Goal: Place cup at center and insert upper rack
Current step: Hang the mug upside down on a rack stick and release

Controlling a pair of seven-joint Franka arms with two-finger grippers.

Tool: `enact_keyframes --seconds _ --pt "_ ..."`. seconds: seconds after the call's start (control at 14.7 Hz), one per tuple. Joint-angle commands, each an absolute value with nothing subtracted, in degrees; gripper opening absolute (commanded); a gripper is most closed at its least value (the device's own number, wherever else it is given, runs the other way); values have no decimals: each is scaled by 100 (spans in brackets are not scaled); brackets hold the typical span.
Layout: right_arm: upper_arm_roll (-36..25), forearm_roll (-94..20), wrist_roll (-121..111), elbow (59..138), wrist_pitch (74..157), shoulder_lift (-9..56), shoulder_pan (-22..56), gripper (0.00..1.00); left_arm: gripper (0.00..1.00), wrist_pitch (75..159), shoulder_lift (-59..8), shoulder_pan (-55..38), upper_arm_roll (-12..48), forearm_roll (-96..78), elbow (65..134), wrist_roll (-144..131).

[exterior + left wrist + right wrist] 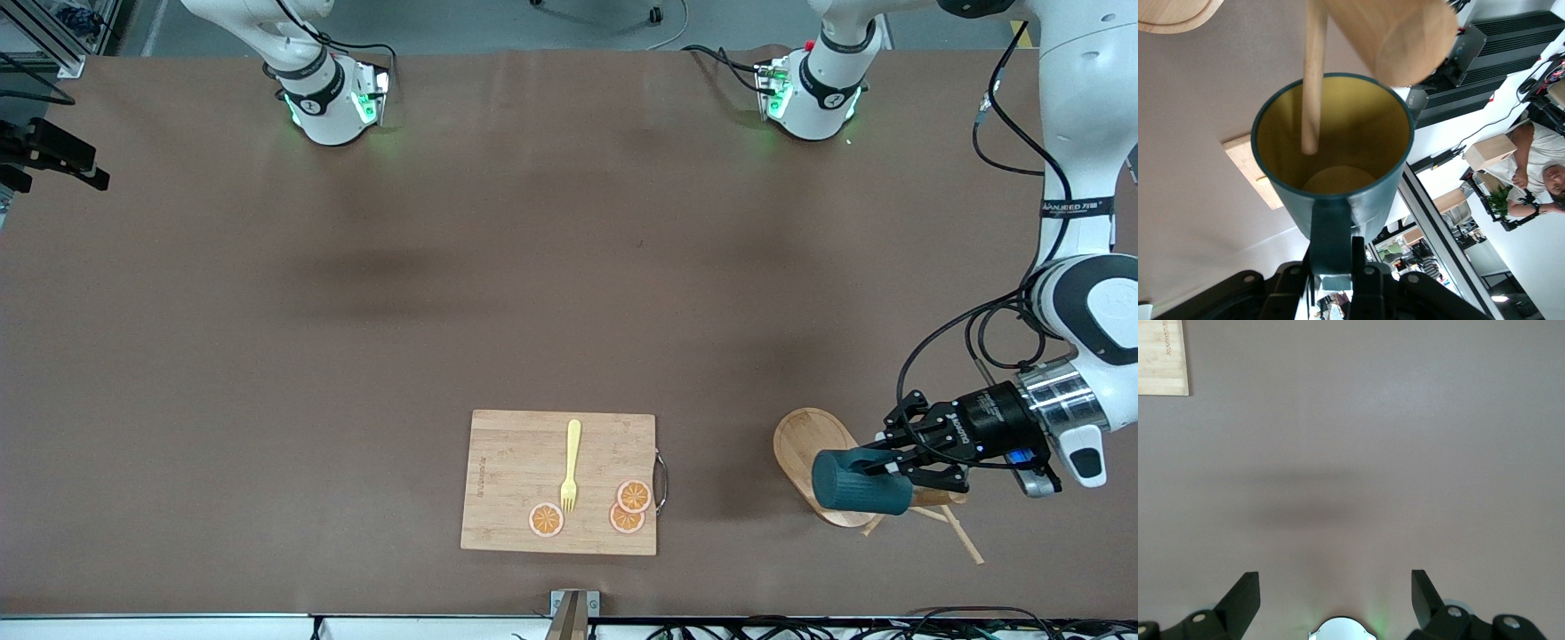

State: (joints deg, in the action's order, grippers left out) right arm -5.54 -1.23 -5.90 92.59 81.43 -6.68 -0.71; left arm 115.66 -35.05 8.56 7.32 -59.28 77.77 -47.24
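A brown table [373,293] carries the things. A rectangular bamboo cutting board [516,480] lies flat on it near the edge closest to the front camera, about midway between the two arms' ends. A yellow fork [571,465] and three orange slices [633,495] rest on that board. Toward the left arm's end of the table, the wooden mug tree [809,449] stands upright, its oval base flat and its thin pegs [965,538] high above the tabletop.
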Motion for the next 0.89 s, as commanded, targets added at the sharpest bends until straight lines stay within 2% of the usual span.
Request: enact_keyframes --seconds 0.0,0.48,0.82 --pt "-483 -79 -536 9387 8209 -809 -141 100 1 11540 -3674 966 782 -6205 7638 -4632" --pt "-492 -79 -536 9387 8209 -800 -141 100 5 11487 -3805 1213 773 -6249 7673 -4115" --pt "-492 -79 -536 9387 8209 -800 -141 100 10 11487 -3885 1222 773 -6232 7673 -4052"
